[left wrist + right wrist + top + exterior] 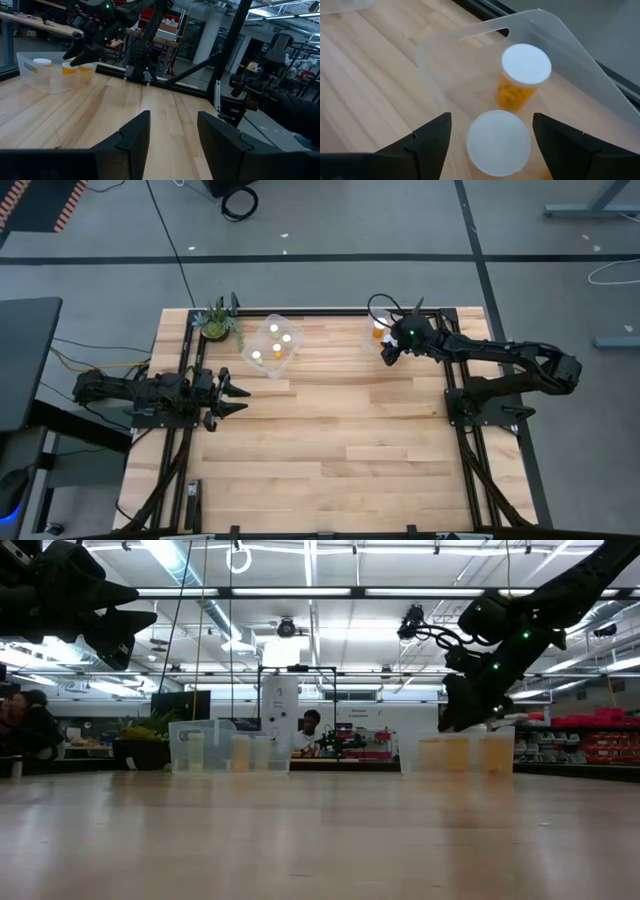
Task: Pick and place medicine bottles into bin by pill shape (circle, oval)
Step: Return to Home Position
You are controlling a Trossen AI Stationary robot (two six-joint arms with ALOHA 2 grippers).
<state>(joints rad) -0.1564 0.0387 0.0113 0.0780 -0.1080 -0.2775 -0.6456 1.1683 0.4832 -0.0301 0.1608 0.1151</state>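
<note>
By the plank bench's (340, 430) far edge, the right gripper (491, 120) hangs spread and empty over a clear plastic bin (560, 35) holding round, white-capped amber bottles (526, 63). More stand in the other bin (295, 328). The left gripper (172, 125), also spread, sits at the left edge.

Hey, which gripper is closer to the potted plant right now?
Left. The left gripper sits open a short way from the potted plant, on the same side. The right gripper hangs open over the right bin, beyond the other bin.
</note>
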